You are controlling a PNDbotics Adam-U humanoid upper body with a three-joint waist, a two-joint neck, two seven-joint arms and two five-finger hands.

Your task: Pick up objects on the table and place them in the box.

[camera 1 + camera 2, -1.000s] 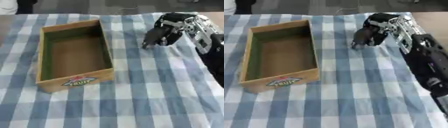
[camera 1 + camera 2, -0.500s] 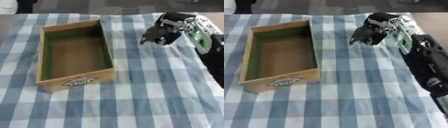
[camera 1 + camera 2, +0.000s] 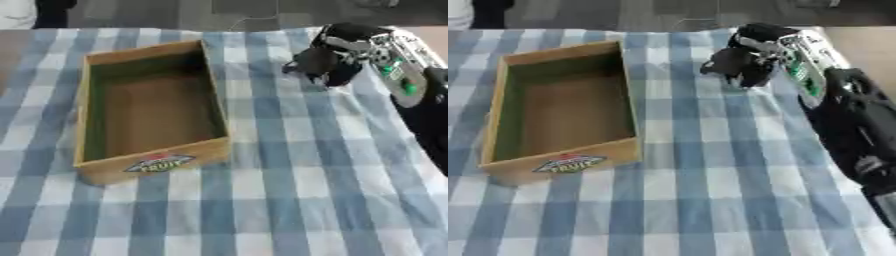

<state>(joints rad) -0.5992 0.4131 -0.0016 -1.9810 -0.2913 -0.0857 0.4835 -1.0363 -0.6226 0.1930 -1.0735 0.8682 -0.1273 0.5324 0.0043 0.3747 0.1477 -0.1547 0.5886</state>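
A wooden box (image 3: pixel 149 110) sits on the left half of the table (image 3: pixel 289 200), which is covered by a blue and white checked cloth. The box is open at the top, its long sides running from the near edge toward the far edge, slightly askew. A fruit label (image 3: pixel 160 163) shows on its near wall. The inside shows only a bare brown floor and greenish walls.

The right arm (image 3: pixel 855 135) comes in from the right edge and reaches toward the far right part of the table. Its hand (image 3: pixel 737 62) hangs above the cloth near the far edge, to the right of the box and well apart from it. The fingers (image 3: pixel 715 64) curl downward and inward, bunched together. They may be closed round something small and dark, but the view is too blurred to tell whether anything is held, or what it is.

The cloth around the box and along the near edge shows only its checks. The left hand does not appear in either view.
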